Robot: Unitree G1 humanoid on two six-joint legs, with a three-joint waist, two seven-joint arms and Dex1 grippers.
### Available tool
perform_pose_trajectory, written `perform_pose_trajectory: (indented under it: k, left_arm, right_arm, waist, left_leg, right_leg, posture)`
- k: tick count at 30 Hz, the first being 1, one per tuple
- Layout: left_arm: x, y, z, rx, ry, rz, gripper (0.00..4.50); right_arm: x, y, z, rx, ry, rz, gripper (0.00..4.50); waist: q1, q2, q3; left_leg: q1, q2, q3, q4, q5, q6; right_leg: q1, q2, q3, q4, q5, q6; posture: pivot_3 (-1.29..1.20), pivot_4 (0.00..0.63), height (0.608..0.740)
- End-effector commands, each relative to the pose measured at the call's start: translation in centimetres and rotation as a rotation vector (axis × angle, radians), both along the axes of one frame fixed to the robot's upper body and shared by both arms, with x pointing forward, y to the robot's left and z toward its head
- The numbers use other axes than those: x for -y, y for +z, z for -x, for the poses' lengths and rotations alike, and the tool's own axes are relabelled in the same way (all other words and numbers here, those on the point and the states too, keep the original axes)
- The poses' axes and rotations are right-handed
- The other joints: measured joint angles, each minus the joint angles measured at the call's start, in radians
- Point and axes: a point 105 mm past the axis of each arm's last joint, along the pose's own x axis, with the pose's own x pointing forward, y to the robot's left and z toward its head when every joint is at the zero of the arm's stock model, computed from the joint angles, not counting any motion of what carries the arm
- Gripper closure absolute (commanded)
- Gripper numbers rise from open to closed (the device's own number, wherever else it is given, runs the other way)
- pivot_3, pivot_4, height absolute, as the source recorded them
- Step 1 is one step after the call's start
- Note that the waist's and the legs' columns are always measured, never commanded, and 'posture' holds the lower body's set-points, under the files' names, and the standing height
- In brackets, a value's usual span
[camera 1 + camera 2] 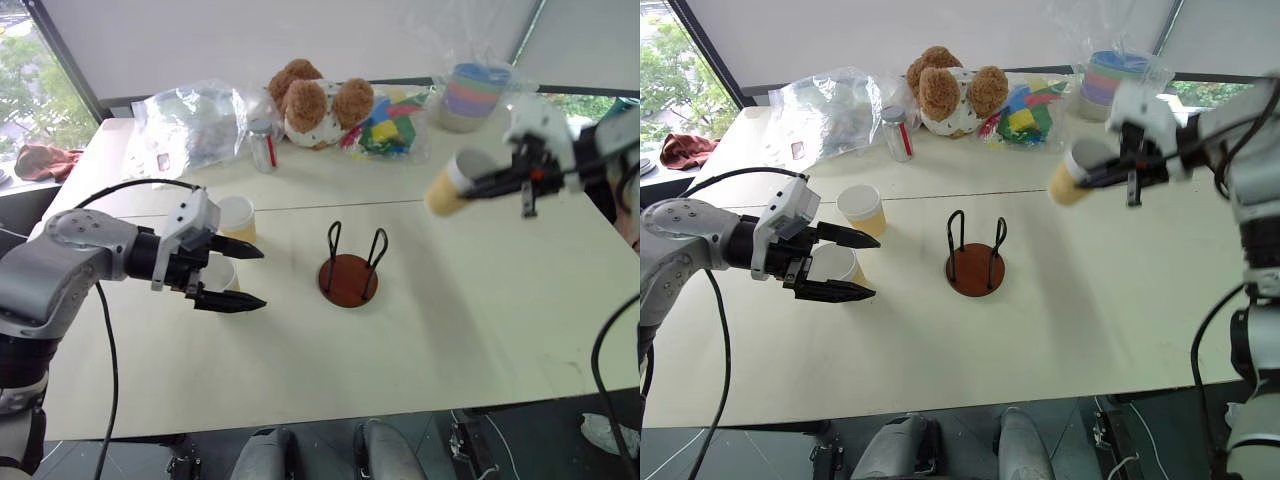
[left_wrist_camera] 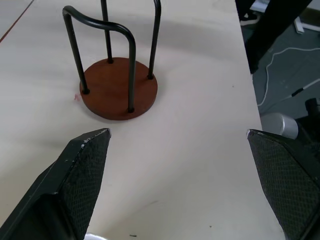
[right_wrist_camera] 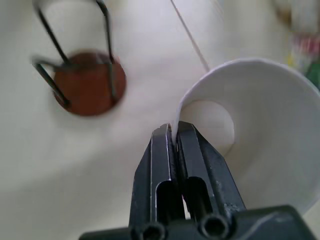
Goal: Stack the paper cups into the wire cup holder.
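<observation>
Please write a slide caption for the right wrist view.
Right gripper pinches a paper cup by its rim to the right of the wire cup holder.

I see a pale wooden table under daylight, a white wall behind it, a window with green trees at left, dark floor below.

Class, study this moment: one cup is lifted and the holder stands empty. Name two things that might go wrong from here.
1. The right gripper pinches only the rim wall of the paper cup, which hangs tilted in the air; it may slip or crumple.
2. The wire cup holder has two narrow upright loops; a tilted cup may catch on a wire and tip the stand.
3. The open left gripper hovers at two cups on the table and might knock them.
</observation>
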Motion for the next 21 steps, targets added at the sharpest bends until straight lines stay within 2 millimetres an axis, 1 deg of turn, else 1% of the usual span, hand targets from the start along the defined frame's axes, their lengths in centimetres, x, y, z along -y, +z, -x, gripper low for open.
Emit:
perform_pose_trajectory:
  k: [1, 2, 5, 8, 11, 13, 18, 21]
  left_arm:
    - [-0.1, 0.3, 0.0, 0.028, -0.01, -0.013, 0.0]
    - [-0.1, 0.3, 0.0, 0.029, -0.011, -0.013, 0.0]
    - [-0.1, 0.1, 0.0, 0.031, -0.008, -0.011, 0.0]
    - [0.0, 0.0, 0.0, 0.034, 0.001, 0.001, 0.0]
    - [0.0, -0.1, 0.1, 0.034, 0.009, 0.006, 0.0]
    - [-0.1, -0.1, 0.1, 0.034, 0.014, 0.006, 0.0]
    - [0.1, -0.1, 0.0, 0.038, 0.025, 0.015, 0.0]
    - [0.2, -0.2, 0.1, 0.037, 0.025, 0.017, 0.0]
  right_arm:
    - [-2.9, 1.2, 1.5, -0.017, 0.132, -0.007, 4.44]
    - [-3.1, 1.3, 1.7, -0.022, 0.141, -0.008, 4.44]
    - [-5.2, 1.0, 2.6, -0.045, 0.235, -0.004, 4.44]
    - [-6.7, -0.9, 3.2, -0.083, 0.318, 0.033, 4.44]
    - [-7.3, -1.6, 3.0, -0.097, 0.342, 0.033, 4.44]
    - [-7.5, -1.9, 2.8, -0.102, 0.351, 0.037, 4.44]
    - [-7.8, -3.6, 2.5, -0.139, 0.373, 0.065, 4.44]
    - [-8.0, -4.0, 2.3, -0.149, 0.384, 0.075, 4.44]
  waist:
    - [0.003, -0.001, -0.001]
    - [0.005, -0.003, -0.001]
    - [0.005, -0.003, -0.001]
    - [0.004, -0.004, -0.001]
    - [0.003, -0.004, -0.001]
    - [0.003, -0.004, -0.001]
    - [0.002, -0.004, -0.001]
    - [0.001, -0.004, -0.001]
  left_leg:
    - [0.0, 0.0, 0.0, 0.0, 0.0, 0.0]
    - [0.0, 0.0, -0.001, 0.0, 0.0, 0.0]
    - [0.0, -0.003, 0.0, 0.002, -0.003, 0.005]
    - [0.0, -0.004, 0.001, 0.003, -0.003, 0.005]
    - [0.0, -0.004, 0.0, 0.003, -0.003, 0.005]
    - [0.0, -0.004, 0.001, 0.003, -0.002, 0.004]
    - [0.0, -0.004, 0.001, 0.003, -0.003, 0.005]
    - [0.0, -0.004, 0.001, 0.004, -0.003, 0.005]
  right_leg:
    - [0.0, 0.0, 0.0, 0.0, 0.0, 0.0]
    - [0.001, 0.0, 0.0, 0.0, 0.0, 0.0]
    - [0.003, -0.004, 0.0, -0.001, 0.0, 0.0]
    - [0.003, -0.006, 0.0, 0.0, 0.0, 0.0]
    - [0.002, -0.005, -0.001, 0.001, 0.0, 0.0]
    - [0.0, -0.005, -0.001, 0.007, 0.0, 0.0]
    - [0.0, -0.005, -0.001, 0.007, 0.0, 0.0]
    - [0.0, -0.005, -0.001, 0.007, 0.0, 0.0]
  posture:
    - [0.0, 0.15, 0.74]
    - [0.0, 0.15, 0.74]
    - [0.0, 0.15, 0.74]
    - [0.0, 0.15, 0.74]
    - [0.0, 0.15, 0.74]
    - [0.0, 0.15, 0.74]
    - [0.0, 0.15, 0.74]
    - [0.0, 0.15, 0.74]
